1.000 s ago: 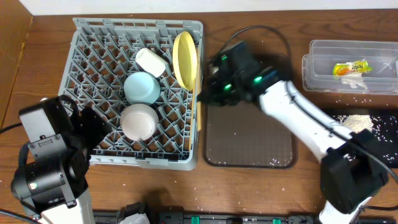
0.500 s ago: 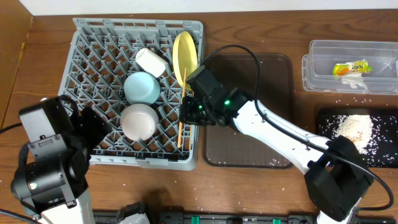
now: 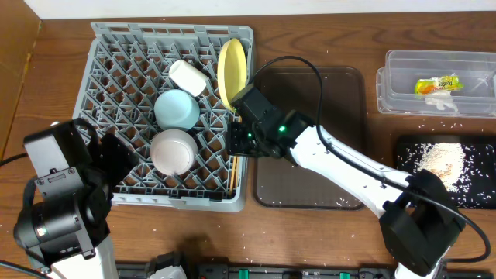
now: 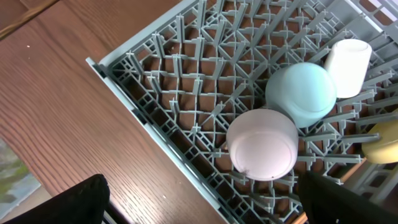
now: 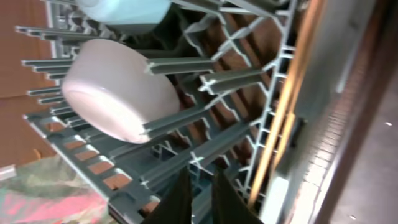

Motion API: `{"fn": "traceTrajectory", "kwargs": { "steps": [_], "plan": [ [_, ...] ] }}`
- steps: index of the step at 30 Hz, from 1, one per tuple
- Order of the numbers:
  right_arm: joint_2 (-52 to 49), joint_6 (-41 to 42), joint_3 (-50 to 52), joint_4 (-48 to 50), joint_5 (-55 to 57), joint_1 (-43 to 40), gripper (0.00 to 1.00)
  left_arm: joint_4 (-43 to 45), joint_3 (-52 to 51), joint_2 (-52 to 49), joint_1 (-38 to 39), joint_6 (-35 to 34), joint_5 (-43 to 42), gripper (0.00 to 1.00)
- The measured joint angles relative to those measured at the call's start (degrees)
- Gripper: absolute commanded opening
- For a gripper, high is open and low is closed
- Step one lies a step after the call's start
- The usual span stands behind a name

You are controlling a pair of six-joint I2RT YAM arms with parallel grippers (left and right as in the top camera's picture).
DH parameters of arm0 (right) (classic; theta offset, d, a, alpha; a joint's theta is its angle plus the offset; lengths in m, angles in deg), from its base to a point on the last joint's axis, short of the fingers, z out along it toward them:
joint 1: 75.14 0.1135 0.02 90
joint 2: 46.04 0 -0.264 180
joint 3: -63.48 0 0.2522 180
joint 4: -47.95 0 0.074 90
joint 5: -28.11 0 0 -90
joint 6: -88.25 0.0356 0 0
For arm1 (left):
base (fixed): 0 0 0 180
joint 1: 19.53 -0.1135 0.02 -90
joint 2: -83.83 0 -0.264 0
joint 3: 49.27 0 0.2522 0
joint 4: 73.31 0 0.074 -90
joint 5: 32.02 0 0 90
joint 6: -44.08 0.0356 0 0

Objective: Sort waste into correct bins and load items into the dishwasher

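Note:
The grey dish rack (image 3: 116, 70) holds the pinkish-white cup (image 3: 188, 76), the light blue bowl (image 3: 177, 108), the white bowl (image 3: 172, 151) and the pale yellow plate (image 3: 230, 74), which stands on edge. The chopsticks (image 3: 232, 172) lie inside the rack along its right wall; they also show in the right wrist view (image 5: 280, 124). My right gripper (image 3: 235, 142) hovers over that wall, its fingers (image 5: 200, 186) narrowly apart and empty. My left gripper (image 3: 116, 159) is open and empty over the rack's front left edge (image 4: 205, 205).
The dark brown tray (image 3: 310, 178) lies right of the rack, under my right arm. The clear bin (image 3: 403, 93) holds the yellow-orange wrapper (image 3: 436, 85) and the white wrapper piece (image 3: 442, 99). The black bin (image 3: 411, 147) holds rice bits (image 3: 442, 159). Rice grains are scattered on the table.
My right arm swung from the tray to the rack with the chopsticks. They have since left the fingers and dropped along the rack's right wall. The left arm has not moved.

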Motion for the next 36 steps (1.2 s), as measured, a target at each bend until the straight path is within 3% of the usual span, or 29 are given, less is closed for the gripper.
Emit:
{"fn": "traceTrajectory", "kwargs": {
  "steps": [4,8,14,19,20,21,22,28,36],
  "plan": [
    [2.93,-3.1,0.11,-5.42,2.4,-1.53,0.25,0.02,0.0,0.0,0.0,0.02,0.0,0.98],
    [12.11,-7.96,0.15,-13.05,6.99,-5.62,0.38,0.02,0.0,0.0,0.0,0.0,0.0,0.98],
    [29.88,-12.0,0.04,-29.24,19.45,-10.51,0.45,0.02,0.0,0.0,0.0,0.0,0.0,0.98],
    [38.66,-12.26,4.11,-34.36,28.0,-9.6,0.44,0.02,0.0,0.0,0.0,0.0,0.0,0.98],
    [40.37,-11.63,6.8,-34.12,29.92,-8.76,0.54,0.02,0.0,-0.02,0.0,0.0,0.02,0.98],
    [42.1,-10.93,10.05,-34.4,31.61,-7.65,0.86,0.04,0.0,0.0,0.0,0.0,0.02,0.98],
    [43.36,-10.1,12.7,-32.74,33.11,-6.49,0.99,-0.02,0.0,0.02,0.0,0.0,0.0,0.98],
    [52.24,-6.95,29.86,-20.31,38.95,-1.73,0.99,0.0,0.02,0.0,0.0,0.0,0.0,0.98],
    [53.53,-6.36,32.26,-18.49,40.17,-1.73,0.99,0.02,0.02,0.0,0.0,0.02,0.0,0.98]
  ]
}}
